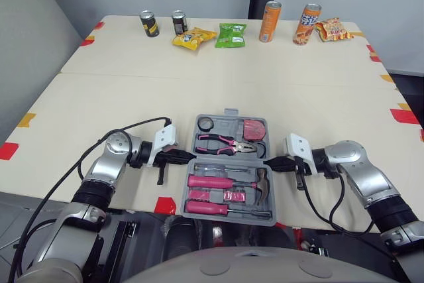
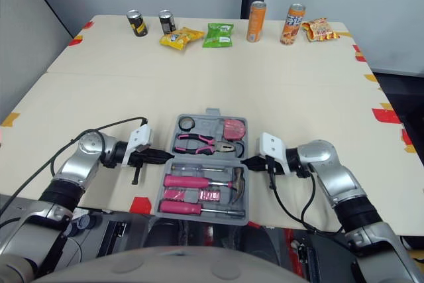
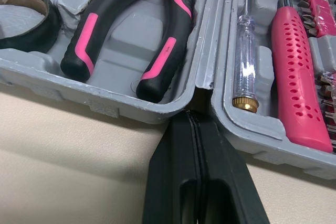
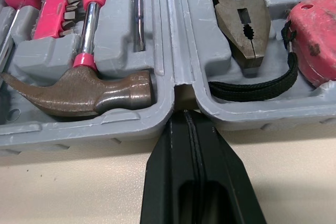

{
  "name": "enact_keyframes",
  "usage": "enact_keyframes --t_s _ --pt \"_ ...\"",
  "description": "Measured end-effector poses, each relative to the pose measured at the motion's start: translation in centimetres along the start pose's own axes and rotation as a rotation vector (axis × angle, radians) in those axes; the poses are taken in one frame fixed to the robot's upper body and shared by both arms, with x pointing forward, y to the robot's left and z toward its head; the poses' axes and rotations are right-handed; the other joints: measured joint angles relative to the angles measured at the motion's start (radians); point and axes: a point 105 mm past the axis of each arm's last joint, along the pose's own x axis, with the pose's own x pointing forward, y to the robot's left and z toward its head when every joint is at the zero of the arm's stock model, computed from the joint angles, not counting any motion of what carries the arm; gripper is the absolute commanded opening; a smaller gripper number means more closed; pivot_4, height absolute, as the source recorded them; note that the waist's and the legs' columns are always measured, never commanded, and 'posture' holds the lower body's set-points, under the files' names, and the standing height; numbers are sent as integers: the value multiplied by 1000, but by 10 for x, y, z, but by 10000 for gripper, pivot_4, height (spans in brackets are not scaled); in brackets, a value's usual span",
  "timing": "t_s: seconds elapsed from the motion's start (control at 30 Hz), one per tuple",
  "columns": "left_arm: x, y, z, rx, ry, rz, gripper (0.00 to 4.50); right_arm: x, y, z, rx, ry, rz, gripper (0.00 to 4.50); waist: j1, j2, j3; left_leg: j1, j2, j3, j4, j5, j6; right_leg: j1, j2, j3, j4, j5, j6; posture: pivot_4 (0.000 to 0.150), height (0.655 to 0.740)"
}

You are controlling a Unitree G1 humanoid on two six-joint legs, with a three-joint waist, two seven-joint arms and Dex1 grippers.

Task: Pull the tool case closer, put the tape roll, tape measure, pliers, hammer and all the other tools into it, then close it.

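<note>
The left gripper is clenched on nothing, its two fingers pressed flat together, with the tip set against the left end of the case's hinge. The case lies open at the table's near edge, between the two arms. Its far half holds the tape roll, pliers and tape measure. The near half holds the hammer and pink-handled drivers. No loose tool is seen on the table near it, so packing looks done and closing is the step in hand.

The right gripper is likewise clenched empty, its tip at the hinge's right end.

To close it well, the hinge is probably a poor place to lift from. Each tip would do better sliding along its side wall to the far half's outer corners, then getting under the rim. Both sides should rise together so the half folds over evenly. The tape measure's black strap loops near the wall and might catch in the seam.
</note>
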Motion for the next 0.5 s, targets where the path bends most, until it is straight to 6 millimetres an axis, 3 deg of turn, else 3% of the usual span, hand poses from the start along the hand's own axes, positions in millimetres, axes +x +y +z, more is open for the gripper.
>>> enact_keyframes --t_s 0.5 --pt "1 4 0 -3 -12 9 0 0 -1 0 -8 1 -9 304 0 0 0 1 0 0 0 0 0 1 0 0 0 0 0 1500 7385"
